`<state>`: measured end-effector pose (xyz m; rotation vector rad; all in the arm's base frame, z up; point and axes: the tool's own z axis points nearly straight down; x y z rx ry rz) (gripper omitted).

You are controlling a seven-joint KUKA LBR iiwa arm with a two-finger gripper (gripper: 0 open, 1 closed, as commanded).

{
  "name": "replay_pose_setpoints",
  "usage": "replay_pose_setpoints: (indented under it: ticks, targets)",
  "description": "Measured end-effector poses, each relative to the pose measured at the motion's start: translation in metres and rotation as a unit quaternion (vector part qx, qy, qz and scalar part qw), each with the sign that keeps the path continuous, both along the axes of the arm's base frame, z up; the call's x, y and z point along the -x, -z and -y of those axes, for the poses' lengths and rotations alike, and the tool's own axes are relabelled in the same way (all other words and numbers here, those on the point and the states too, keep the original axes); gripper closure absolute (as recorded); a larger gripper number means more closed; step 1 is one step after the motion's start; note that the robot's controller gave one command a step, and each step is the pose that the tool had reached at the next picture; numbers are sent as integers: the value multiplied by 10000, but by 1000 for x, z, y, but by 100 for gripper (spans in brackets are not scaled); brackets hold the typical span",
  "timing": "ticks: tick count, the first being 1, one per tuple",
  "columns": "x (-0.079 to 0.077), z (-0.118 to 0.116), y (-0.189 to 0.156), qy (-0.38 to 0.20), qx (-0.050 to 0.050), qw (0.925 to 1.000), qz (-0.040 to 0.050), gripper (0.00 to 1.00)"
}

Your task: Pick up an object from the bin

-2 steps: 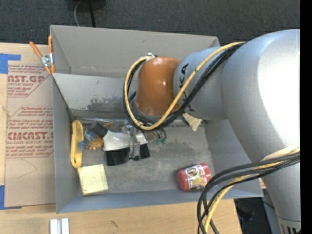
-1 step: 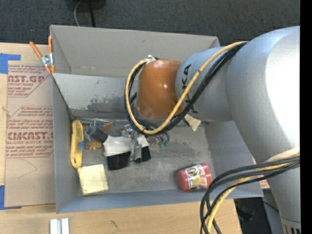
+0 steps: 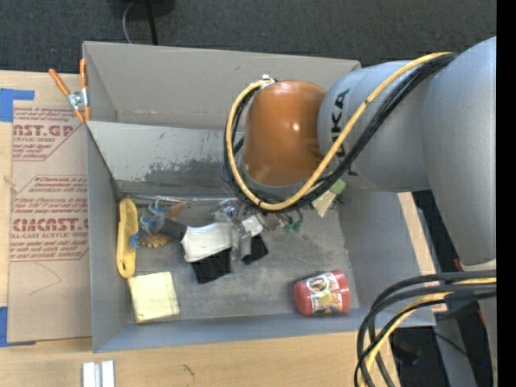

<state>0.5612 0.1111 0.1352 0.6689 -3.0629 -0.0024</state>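
Here the gripper [image 3: 244, 234] is hanging low at the middle of the bin [image 3: 201, 87], just beside a white-and-black bundle [image 3: 205, 248], perhaps cloth. Whether it is clenched or released is not showing. A red can [image 3: 322, 293] is lying well apart, toward the view's lower right.

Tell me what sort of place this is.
Probably a robotics lab's bin-picking test cell: a cabled KUKA arm reaches into a grey metal bin of mismatched odds, such as a yellow plastic tool and a red can.
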Motion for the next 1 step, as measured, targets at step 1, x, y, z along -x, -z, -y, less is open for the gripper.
replay_pose_setpoints:
  ticks: [1]
  targets:
    - [1, 80, 69, -209, -3, 9998, 20, 0]
